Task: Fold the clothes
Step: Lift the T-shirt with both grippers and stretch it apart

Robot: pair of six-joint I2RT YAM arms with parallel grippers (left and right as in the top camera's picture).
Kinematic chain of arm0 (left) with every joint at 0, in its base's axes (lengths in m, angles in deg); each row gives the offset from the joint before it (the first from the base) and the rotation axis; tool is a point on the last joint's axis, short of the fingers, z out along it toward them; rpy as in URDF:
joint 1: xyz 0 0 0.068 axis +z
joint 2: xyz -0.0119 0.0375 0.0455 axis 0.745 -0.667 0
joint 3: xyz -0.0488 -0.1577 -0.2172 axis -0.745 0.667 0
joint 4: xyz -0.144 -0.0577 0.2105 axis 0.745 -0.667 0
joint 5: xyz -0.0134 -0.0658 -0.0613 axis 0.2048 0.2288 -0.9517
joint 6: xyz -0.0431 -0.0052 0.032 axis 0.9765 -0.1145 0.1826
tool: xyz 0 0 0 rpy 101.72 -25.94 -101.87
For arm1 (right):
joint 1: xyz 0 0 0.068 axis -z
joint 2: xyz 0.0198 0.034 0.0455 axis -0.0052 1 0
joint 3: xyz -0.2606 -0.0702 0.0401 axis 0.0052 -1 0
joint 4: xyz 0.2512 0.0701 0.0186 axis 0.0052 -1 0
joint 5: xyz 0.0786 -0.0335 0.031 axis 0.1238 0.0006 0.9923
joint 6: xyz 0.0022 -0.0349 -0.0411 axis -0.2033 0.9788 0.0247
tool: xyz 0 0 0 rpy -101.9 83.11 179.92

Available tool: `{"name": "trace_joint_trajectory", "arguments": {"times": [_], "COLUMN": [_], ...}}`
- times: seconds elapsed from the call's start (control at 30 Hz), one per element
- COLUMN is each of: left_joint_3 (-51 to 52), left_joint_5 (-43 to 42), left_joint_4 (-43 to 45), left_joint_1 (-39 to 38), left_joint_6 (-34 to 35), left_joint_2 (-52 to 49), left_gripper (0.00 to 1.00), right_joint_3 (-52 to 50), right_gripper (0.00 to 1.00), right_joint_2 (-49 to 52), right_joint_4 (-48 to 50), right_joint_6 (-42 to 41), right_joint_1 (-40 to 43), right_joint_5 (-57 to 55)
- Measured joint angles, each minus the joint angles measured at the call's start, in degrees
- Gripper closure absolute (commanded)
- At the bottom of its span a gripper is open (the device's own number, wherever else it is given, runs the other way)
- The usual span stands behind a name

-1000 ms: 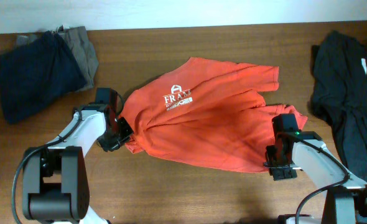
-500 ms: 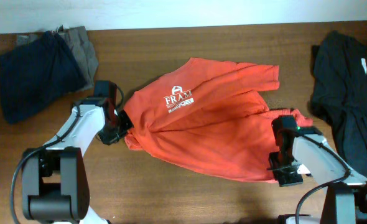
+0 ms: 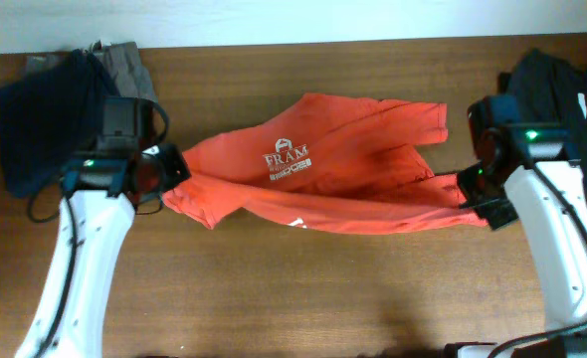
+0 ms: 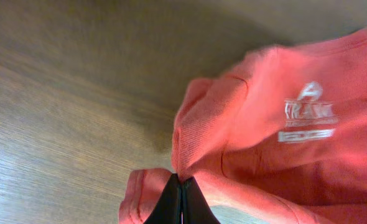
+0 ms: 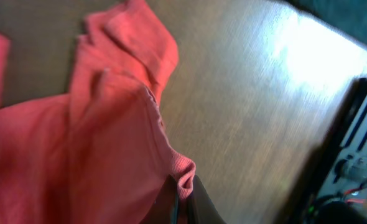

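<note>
The orange-red T-shirt (image 3: 323,179) with white lettering hangs stretched between both arms over the middle of the table. My left gripper (image 3: 171,176) is shut on its left edge, and the left wrist view shows the black jaws (image 4: 181,186) pinching a fold of the T-shirt (image 4: 277,143). On the right, my right gripper (image 3: 473,199) is shut on the other edge. Its jaws (image 5: 185,199) clamp a ribbed hem of the T-shirt (image 5: 78,155). The shirt's upper sleeve (image 3: 413,119) still lies on the wood.
A navy garment (image 3: 40,119) lies on a grey one (image 3: 129,65) at the back left corner. A black garment (image 3: 562,109) is spread along the right edge, partly under my right arm. Bare wooden table (image 3: 303,288) fills the front.
Both grippers closed on the T-shirt's lower corners, then rose and moved outward and toward the back. The shirt's front edge lifted off the table and pulled taut.
</note>
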Motion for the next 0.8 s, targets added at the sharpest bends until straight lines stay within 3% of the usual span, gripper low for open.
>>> {"name": "trace_joint_trajectory", "arguments": {"times": [0.5, 0.8], "left_joint_3": [-19.21, -28.13], "left_joint_5": [0.00, 0.04], "left_joint_4": [-8.00, -11.82], "left_joint_1": [0.00, 0.00], "left_joint_6": [-0.68, -1.31], "left_joint_2": [16.50, 24.33], "left_gripper": [0.99, 0.99], "right_joint_3": [33.38, 47.95], "right_gripper": [0.96, 0.96], "right_joint_2": [-0.24, -4.31], "right_joint_4": [-13.51, -13.90], "right_joint_6": [13.51, 20.39], "right_joint_1": [-0.59, -7.02], "right_joint_5": [0.07, 0.48]}}
